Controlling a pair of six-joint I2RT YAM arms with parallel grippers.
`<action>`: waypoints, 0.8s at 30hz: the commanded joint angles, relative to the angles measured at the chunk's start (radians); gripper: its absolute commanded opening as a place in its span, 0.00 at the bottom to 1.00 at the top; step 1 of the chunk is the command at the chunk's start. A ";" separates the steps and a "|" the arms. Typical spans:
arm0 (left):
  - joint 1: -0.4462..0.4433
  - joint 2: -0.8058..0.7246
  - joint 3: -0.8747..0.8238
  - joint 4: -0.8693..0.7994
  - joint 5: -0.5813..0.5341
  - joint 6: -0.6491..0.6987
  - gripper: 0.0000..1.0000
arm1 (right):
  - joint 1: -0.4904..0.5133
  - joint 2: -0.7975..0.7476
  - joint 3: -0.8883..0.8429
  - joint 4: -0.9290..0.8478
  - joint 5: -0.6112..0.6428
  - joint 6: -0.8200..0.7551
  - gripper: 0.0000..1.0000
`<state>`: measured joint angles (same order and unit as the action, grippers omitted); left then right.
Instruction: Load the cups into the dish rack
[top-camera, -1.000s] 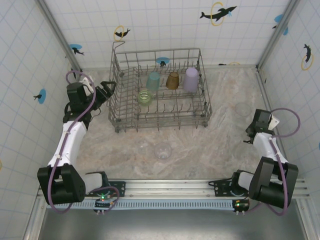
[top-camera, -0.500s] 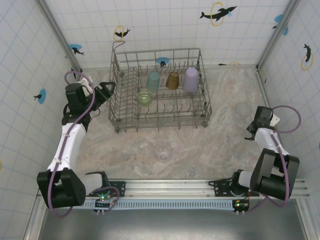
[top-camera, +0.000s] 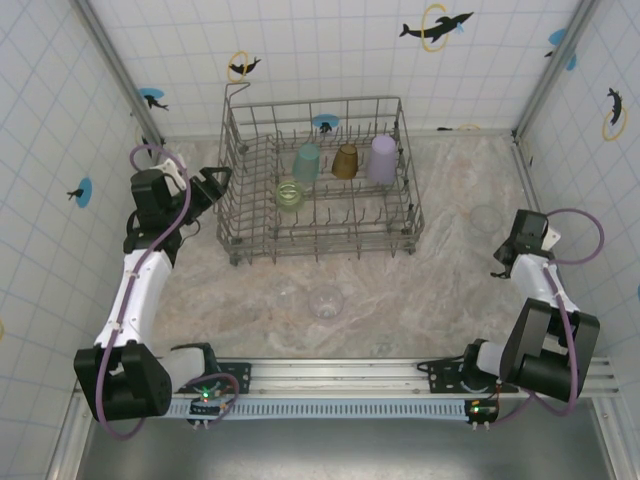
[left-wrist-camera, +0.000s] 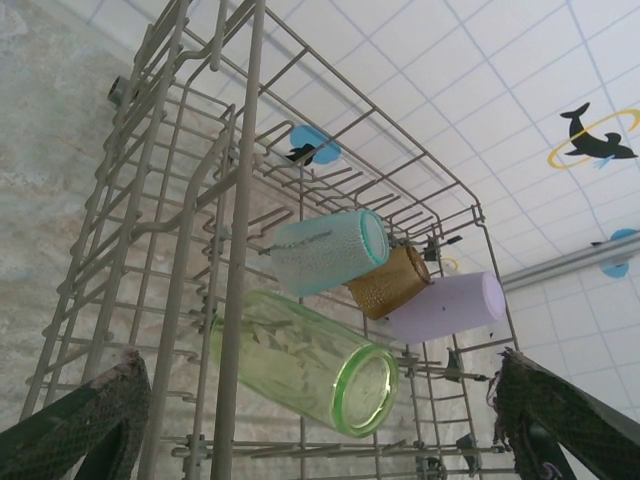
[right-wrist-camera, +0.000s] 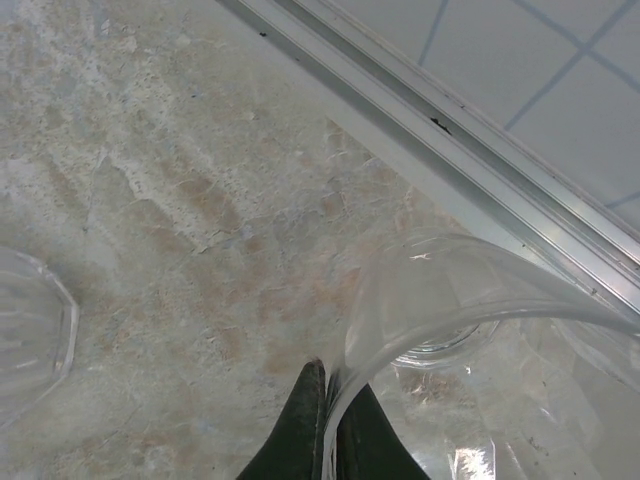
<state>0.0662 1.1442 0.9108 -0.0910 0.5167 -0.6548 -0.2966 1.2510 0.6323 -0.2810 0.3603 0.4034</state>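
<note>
Pinching the rim of a clear cup (right-wrist-camera: 450, 285), the right gripper (right-wrist-camera: 328, 390) has the rack (top-camera: 330, 240) at ten o'clock, well apart.

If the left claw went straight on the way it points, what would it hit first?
Most likely the side wires of the dish rack; the light green cup lies behind them, though depth is unclear.

The large grey wire dish rack (top-camera: 236, 200) is bare metal with a dull sheen. Inside it, the light green translucent plastic tumbler (left-wrist-camera: 300, 360) looks glossy and faceted. The teal tumbler (left-wrist-camera: 320, 255) and amber-brown tumbler (left-wrist-camera: 388, 285) are finely dimpled, and the lavender tumbler (left-wrist-camera: 445, 305) is smooth and frosted. Right of the rack, a clear plastic tumbler (right-wrist-camera: 450, 290) gleams above the matt, marbled stone-look table (right-wrist-camera: 180, 200).
</note>
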 joint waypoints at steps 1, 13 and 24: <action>-0.006 -0.024 -0.003 -0.015 0.017 0.015 0.93 | -0.004 -0.054 0.058 -0.017 -0.022 -0.003 0.00; -0.007 -0.053 -0.019 -0.049 0.009 0.022 0.97 | 0.131 -0.196 0.215 0.004 -0.153 -0.022 0.00; -0.006 -0.057 -0.042 -0.026 0.047 0.003 0.98 | 0.388 -0.245 0.251 0.216 -0.265 0.036 0.00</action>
<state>0.0662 1.1046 0.8909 -0.1268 0.5255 -0.6529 0.0429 1.0077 0.8352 -0.1757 0.1463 0.4229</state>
